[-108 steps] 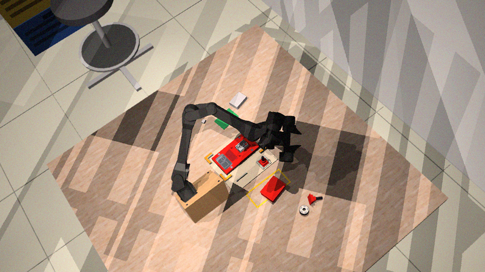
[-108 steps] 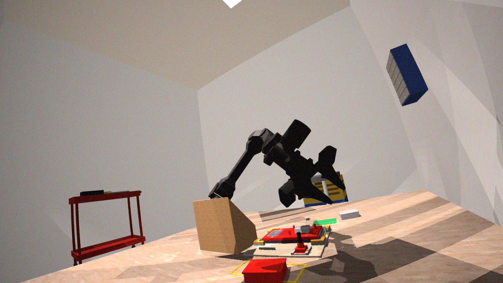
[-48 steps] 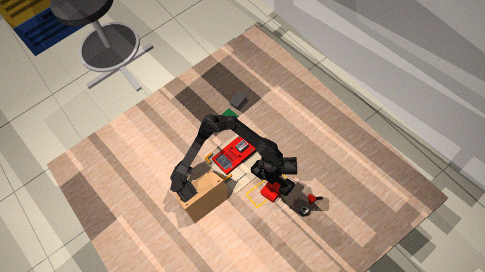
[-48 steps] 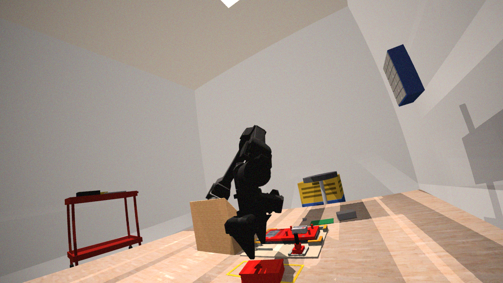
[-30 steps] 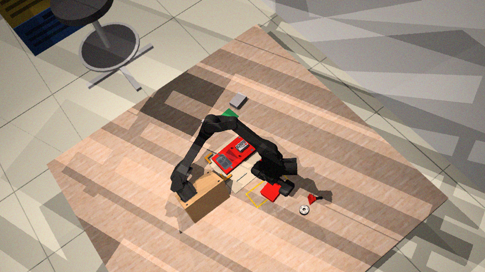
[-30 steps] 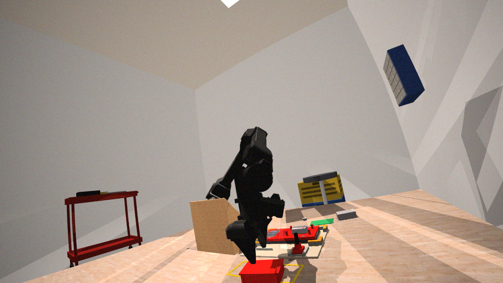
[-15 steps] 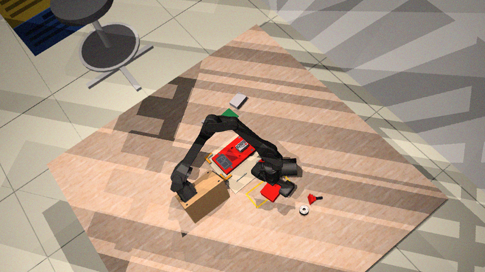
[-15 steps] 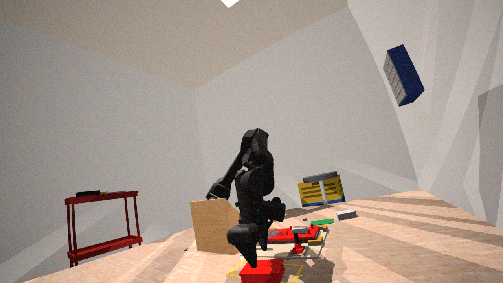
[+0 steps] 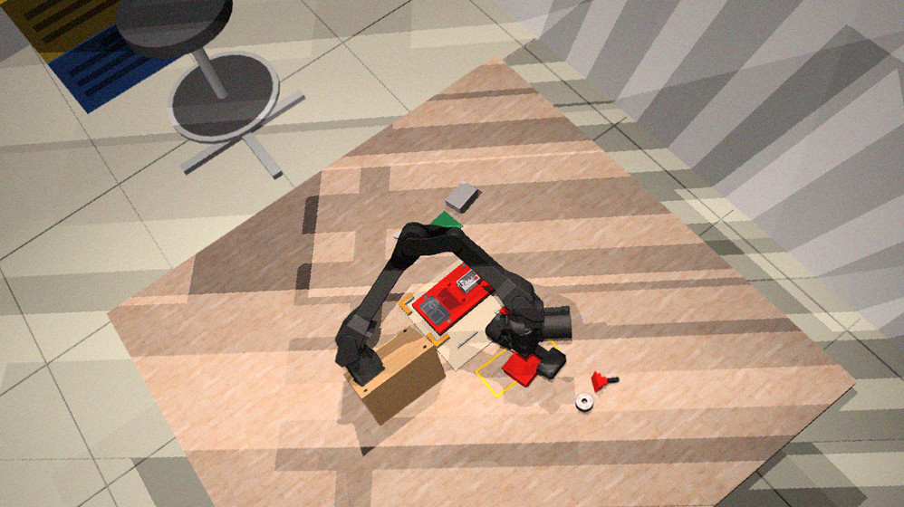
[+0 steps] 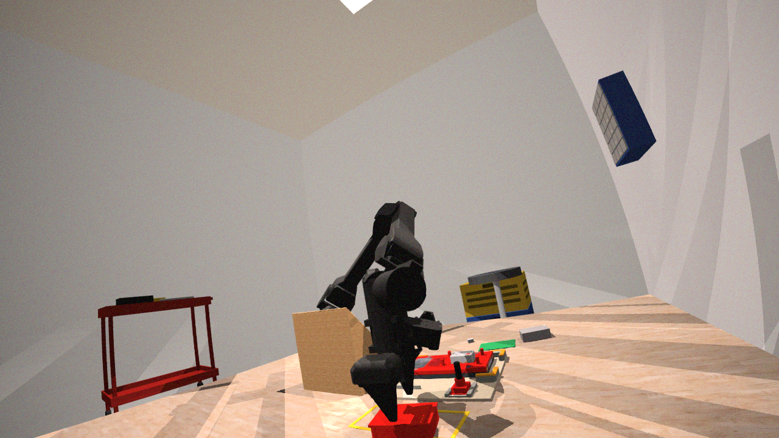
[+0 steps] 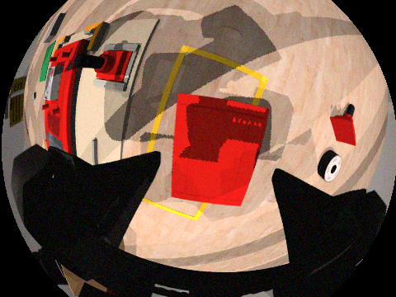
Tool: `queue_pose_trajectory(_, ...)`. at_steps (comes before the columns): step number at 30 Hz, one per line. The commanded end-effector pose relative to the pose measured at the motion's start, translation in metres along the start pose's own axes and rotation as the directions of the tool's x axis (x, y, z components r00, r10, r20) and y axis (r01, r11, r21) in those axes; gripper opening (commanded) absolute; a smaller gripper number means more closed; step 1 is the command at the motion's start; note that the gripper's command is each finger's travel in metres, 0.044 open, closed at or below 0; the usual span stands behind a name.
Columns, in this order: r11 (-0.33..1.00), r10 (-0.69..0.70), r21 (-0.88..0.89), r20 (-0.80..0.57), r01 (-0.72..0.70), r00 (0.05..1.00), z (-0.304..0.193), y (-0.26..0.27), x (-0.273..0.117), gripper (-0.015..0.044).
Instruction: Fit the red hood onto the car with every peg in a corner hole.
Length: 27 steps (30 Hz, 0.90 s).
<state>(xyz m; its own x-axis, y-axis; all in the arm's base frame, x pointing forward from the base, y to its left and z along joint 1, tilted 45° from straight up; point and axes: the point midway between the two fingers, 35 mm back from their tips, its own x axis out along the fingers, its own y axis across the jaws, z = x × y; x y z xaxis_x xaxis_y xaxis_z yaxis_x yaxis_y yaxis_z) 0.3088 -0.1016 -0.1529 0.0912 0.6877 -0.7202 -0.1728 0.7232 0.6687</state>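
Observation:
The red hood [image 9: 520, 368] [image 10: 404, 427] [image 11: 202, 181] lies roof up on the table, partly over a yellow outline. My gripper [image 10: 400, 406] [image 11: 218, 162] is open and empty above the hood. In the wrist view its fingertips stand on either side of the hood, with a gap at both sides; the left one is near the hood's left edge. The red chassis [image 9: 447, 300] [image 11: 63, 103] sits in the jig [image 9: 456, 355] [image 11: 95, 120] with the grey engine block [image 9: 467, 280] [image 10: 462, 356] on its deck. Red pegs stand beside the engine; the arm partly covers the chassis in the top view.
A red piece with a black stick [image 10: 461, 385] [image 11: 113, 63] stands on the jig board. A wheel [image 9: 584, 399] [image 11: 327, 165] and another red piece [image 9: 597, 381] [image 11: 343, 129] lie right of the hood. A wooden block [image 9: 407, 382] carries the arm's base. A grey block [image 9: 463, 197] lies behind.

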Motion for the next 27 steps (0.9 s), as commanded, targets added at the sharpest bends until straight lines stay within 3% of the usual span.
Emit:
queue_pose_trajectory(1,1.0,0.008,0.006,0.001,-0.008,1.0,-0.001,0.002,0.004,0.044)
queue_pose_trajectory(27,1.0,0.008,0.006,0.001,-0.008,1.0,-0.001,0.003,0.016,0.044)
